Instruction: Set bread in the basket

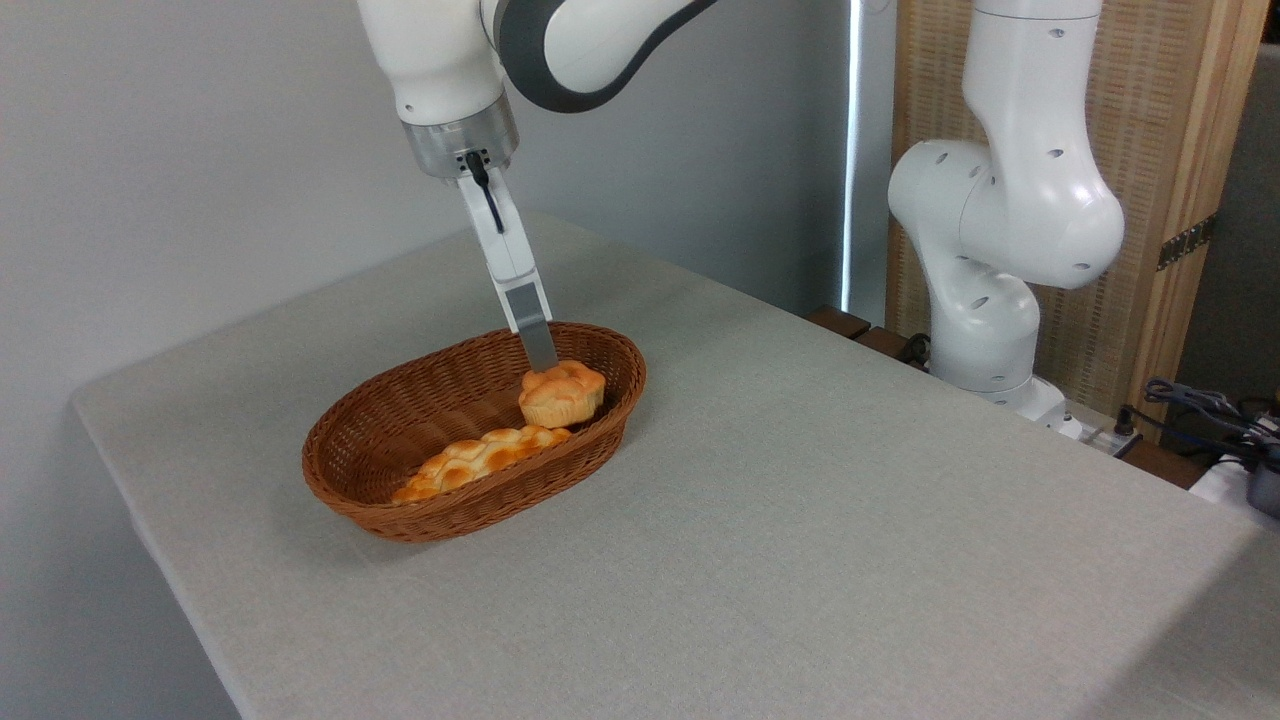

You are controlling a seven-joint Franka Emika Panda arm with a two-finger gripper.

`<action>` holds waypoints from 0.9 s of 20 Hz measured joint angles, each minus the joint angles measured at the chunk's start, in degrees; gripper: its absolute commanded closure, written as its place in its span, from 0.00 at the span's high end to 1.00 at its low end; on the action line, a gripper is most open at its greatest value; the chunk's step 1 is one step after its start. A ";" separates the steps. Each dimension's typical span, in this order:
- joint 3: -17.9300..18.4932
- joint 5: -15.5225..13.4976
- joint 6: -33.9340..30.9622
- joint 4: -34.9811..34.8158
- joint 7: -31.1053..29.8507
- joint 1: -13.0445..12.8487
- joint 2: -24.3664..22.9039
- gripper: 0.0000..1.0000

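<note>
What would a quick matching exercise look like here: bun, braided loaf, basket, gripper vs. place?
Things:
1. bun
2. braided loaf
3. basket
4. gripper

Places:
A. on the grey table
B. lying along the basket's near side
C. just above the bun, at the basket's far end
D. sitting upright in the basket's far right end

Pairs: 1-D, 2-B, 3-A, 4-C
</note>
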 measured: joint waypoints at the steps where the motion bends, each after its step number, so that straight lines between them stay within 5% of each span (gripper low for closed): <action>1: 0.10 0.00 0.29 0.38 -0.07 0.02 -0.05 1.00; 7: 6.89 0.00 0.23 9.88 -3.71 1.21 -0.07 1.00; 12: 14.03 0.31 -8.62 21.07 -3.72 1.72 3.56 1.00; 18: 14.93 3.74 -11.05 27.00 -3.78 1.75 8.08 1.00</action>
